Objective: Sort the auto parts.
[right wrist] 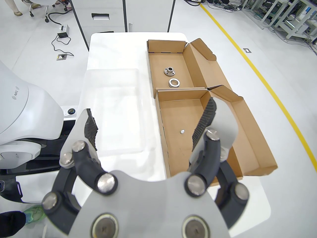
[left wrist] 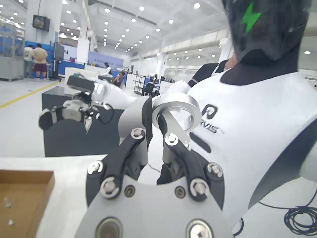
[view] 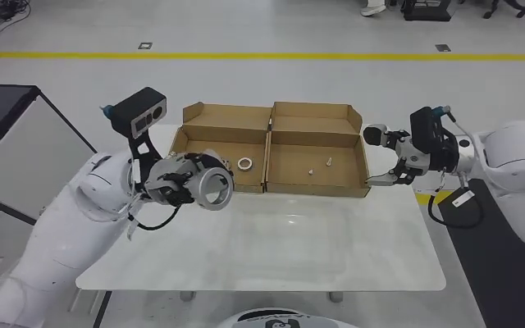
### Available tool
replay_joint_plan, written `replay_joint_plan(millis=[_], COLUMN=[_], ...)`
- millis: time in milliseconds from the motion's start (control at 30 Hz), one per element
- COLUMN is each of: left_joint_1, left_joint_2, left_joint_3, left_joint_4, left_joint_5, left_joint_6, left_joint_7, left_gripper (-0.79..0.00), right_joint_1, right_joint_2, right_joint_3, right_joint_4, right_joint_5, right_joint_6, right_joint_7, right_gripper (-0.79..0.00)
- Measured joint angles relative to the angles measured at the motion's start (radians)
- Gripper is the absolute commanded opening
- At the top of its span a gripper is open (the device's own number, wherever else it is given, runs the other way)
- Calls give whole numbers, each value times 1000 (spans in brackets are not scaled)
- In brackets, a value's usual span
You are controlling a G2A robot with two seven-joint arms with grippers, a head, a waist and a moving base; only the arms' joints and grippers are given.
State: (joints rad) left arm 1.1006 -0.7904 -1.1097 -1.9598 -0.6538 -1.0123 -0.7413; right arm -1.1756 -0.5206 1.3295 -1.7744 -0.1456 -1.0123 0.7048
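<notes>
My left gripper (view: 205, 176) hangs over the table's left part, in front of the left cardboard box (view: 187, 136), and is shut on a large metal ring (view: 216, 188). In the left wrist view one finger passes through the ring (left wrist: 177, 115) and the other presses its wall from outside. That box (right wrist: 190, 58) holds a smaller ring (right wrist: 174, 82) and a flanged hub (right wrist: 169, 71). The right box (view: 353, 131) holds small screws (view: 311, 172). My right gripper (view: 374, 156) is open and empty beside the right box's outer end; its fingertips (right wrist: 90, 127) stand wide apart.
Both boxes sit side by side along the table's far edge with flaps open. A clear plastic tray (right wrist: 114, 110) lies on the white table (view: 271, 262) in front of them. A grey cabinet (right wrist: 123, 3) stands beyond the table's left end.
</notes>
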Motion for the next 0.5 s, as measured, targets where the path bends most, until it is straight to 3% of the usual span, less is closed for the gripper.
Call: replay_joint_plan(millis=[167,300,500], left_joint_1=[52,90,125], left_joint_2=[-51,-89,-121], left_joint_3=[-97,-135,-163], left_joint_4=[-37,-61,-63], left_joint_5=[-150,-185,-146], left_joint_6=[0,0,0], left_joint_7=[-70,-66,-67], left_gripper=[-785,-785,-785], right_joint_1=[0,0,0], right_joint_2=[0,0,0], right_joint_3=[0,0,0], right_joint_4=[0,0,0], right_joint_5=[0,0,0], right_joint_6=[0,0,0], right_joint_7=[0,0,0], right_gripper=[0,0,0])
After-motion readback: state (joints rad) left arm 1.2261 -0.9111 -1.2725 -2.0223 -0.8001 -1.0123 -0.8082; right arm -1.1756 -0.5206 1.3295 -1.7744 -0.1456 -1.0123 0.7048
